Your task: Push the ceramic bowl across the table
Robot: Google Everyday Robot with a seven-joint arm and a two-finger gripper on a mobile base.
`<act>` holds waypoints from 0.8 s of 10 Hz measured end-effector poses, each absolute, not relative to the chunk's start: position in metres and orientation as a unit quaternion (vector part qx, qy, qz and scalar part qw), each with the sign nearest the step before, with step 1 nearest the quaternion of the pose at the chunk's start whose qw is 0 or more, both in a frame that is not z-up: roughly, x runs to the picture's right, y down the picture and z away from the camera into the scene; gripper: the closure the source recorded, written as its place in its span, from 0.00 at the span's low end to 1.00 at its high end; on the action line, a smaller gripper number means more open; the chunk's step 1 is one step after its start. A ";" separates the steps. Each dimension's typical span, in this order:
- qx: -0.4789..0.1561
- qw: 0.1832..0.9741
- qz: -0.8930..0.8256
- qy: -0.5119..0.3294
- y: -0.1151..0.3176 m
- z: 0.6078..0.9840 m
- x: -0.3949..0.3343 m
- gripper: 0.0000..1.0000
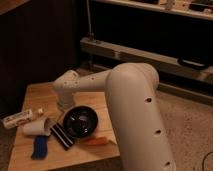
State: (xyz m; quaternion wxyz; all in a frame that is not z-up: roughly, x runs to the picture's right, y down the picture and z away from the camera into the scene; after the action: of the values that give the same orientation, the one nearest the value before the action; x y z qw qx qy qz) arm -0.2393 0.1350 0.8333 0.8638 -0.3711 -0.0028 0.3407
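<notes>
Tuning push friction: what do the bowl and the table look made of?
Bowl: probably glazed ceramic, glossy black, highlights on the inside, lighter rim.
Table: light wooden planks, visible grain, matte.
Pincer: hidden under the white arm at the bowl's far edge.

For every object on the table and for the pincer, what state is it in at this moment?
ceramic bowl: upright, looks empty, on the table.
pincer: low at the bowl's far rim, mostly hidden by the arm.
white cup: lying on its side.
striped cylinder: lying down, against the bowl.
white tube: lying flat at the table's edge.
blue item: lying flat.
orange item: lying flat, near the bowl.
</notes>
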 end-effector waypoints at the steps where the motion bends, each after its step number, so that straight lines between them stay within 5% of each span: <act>1: -0.373 0.862 0.343 0.001 0.138 0.831 -0.237 0.20; 8: -0.374 0.856 0.357 0.009 0.150 0.819 -0.230 0.20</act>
State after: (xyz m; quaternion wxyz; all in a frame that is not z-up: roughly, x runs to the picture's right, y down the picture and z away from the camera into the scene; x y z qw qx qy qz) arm -0.2300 0.1505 0.8194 0.8559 -0.3737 0.0086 0.3572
